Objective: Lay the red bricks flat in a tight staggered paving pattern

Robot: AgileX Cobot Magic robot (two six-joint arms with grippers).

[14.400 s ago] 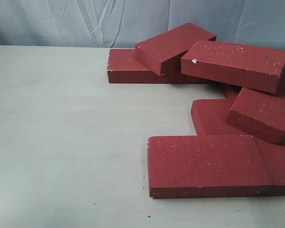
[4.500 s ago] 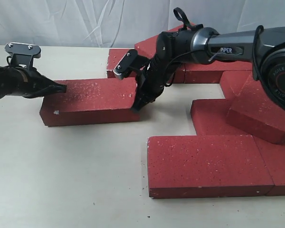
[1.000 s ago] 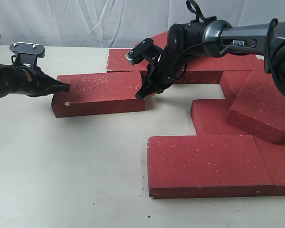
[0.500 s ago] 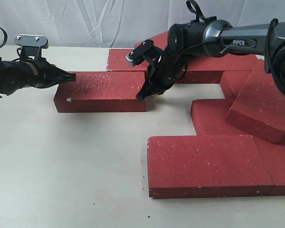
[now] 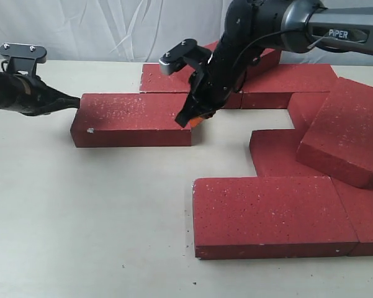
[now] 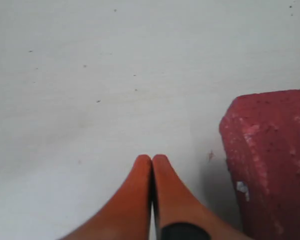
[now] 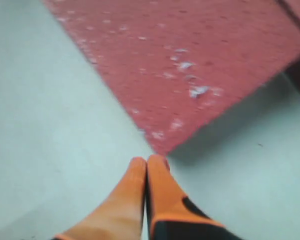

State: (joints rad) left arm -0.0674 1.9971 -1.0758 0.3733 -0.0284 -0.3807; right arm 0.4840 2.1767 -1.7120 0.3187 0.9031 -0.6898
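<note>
One red brick [image 5: 133, 118] lies flat left of the pile, its far edge against a back-row brick [image 5: 164, 77]. My left gripper [image 5: 76, 103] is shut and empty, its tip at this brick's left end; in the left wrist view the shut gripper [image 6: 151, 161] hovers over the table beside the brick's corner [image 6: 269, 155]. My right gripper [image 5: 189, 119] is shut too, touching the brick's right end; the right wrist view puts its tip [image 7: 146, 162] at a corner of the brick [image 7: 189, 60]. Other red bricks lie at the front right [image 5: 267, 214] and back right [image 5: 292, 81].
A tilted brick [image 5: 341, 130] leans on flat ones at the right edge. Another brick [image 5: 248, 59] rests on the back row under my right arm. Pale table [image 5: 80, 217] spreads out left and front. A white cloth [image 5: 112, 25] hangs behind.
The brick slid slightly right and squared up against the back row. My left gripper drew back from the brick's top to its left end. My right arm rose, its tip staying at the right end.
</note>
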